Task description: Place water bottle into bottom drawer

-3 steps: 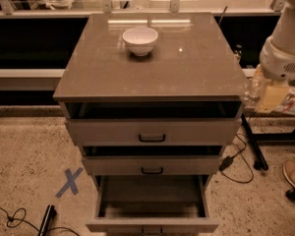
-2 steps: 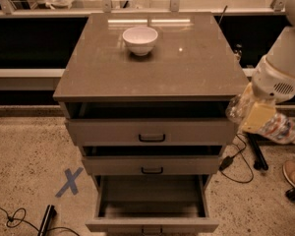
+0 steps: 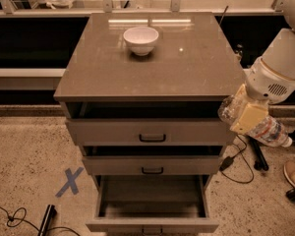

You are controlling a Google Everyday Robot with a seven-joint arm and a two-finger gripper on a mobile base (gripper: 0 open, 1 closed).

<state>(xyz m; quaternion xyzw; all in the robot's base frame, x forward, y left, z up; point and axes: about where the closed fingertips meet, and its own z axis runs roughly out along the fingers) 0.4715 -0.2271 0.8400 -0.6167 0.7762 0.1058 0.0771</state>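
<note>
One cream two-finger hand (image 3: 249, 116), just off the right front corner of the grey-brown counter (image 3: 152, 77), pinches the small clear crinkled plastic water bottle (image 3: 271, 131), held tilted. Below, the deep grey-brown bottom drawer (image 3: 152, 224) stands open. A white bowl (image 3: 141, 39) sits on the counter.

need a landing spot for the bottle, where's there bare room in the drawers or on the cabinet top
Deep grey-brown bottom drawer: pulled out, floor bare between its walls. Grey-brown cabinet top: free around the small white bowl at the back. Crowded at the cabinet's right, where the gripper holds the clear crinkled plastic water bottle.
</note>
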